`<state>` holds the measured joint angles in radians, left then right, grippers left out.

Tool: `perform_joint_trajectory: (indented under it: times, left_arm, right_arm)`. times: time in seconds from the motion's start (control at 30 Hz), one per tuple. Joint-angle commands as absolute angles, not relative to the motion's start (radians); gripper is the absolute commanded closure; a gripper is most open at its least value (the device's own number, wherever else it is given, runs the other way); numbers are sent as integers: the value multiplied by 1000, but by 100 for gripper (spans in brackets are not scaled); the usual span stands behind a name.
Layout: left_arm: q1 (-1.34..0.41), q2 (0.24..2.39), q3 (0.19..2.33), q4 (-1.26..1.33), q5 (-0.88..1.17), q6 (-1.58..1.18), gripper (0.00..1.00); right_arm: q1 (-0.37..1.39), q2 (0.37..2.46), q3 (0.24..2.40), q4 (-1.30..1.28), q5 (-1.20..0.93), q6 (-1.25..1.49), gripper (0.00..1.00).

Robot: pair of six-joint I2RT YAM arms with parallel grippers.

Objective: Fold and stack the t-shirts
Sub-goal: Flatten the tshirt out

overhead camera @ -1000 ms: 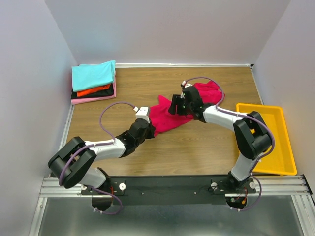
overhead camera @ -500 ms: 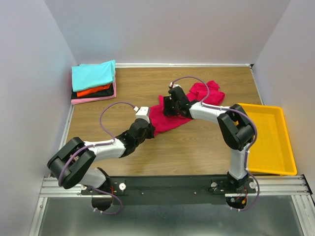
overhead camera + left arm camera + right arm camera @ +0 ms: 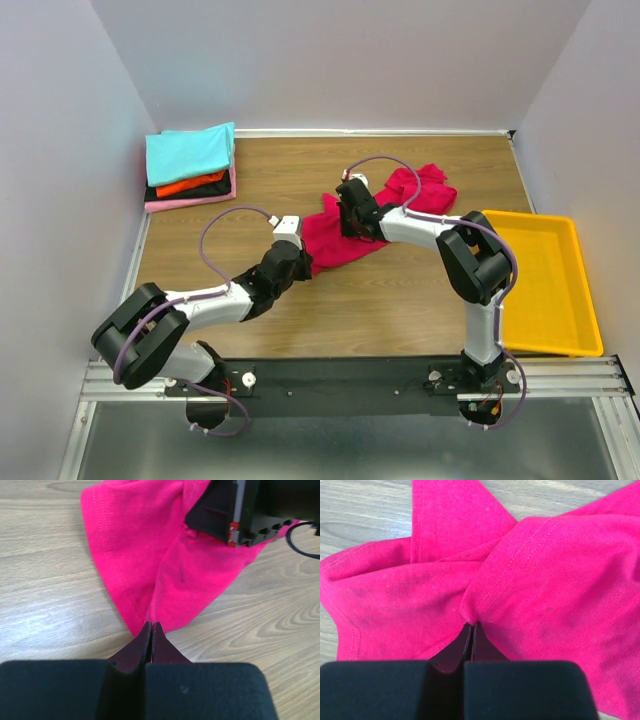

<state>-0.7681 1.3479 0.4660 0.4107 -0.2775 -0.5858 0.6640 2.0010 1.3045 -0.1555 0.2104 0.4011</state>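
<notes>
crumpled crimson cloth t-shirt (image 3: 335,243): centre frame on wooden tabletop (image 3: 400,300) | left hand (image 3: 151,626): clamped on its lower-left corner | right hand (image 3: 471,626): pinching a middle fold | open wood lower centre, yellow plastic bin (image 3: 560,280) at right

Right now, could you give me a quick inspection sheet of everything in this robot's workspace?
Surface: wood-grain table, no spills seen.
Job's things: crimson shirt crumpled mid-table; folded stack in the far-left corner, cyan on top, then orange-red, black, pink.
Clutter: yellow bin at the right edge, nothing seen inside.
Grippers: left gripper shut on the crimson shirt's near edge; right gripper shut on a fold of it.
Cables: purple cables loop along both arms; no snag seen.
Surroundings: grey walls on three sides; metal rail under the arm bases.
</notes>
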Motion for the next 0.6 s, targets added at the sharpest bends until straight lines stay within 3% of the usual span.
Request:
perform_joint_trajectory:
  times: [0.0,0.57]
  left_arm:
    - [-772,1313,498,374,-345,-566,100]
    - [-675,1155,692,238,-609,-404,100]
  right_arm:
    - [673,1980,1302,-195,273,408,100]
    - [589,1645,1298,-196,410,344,99]
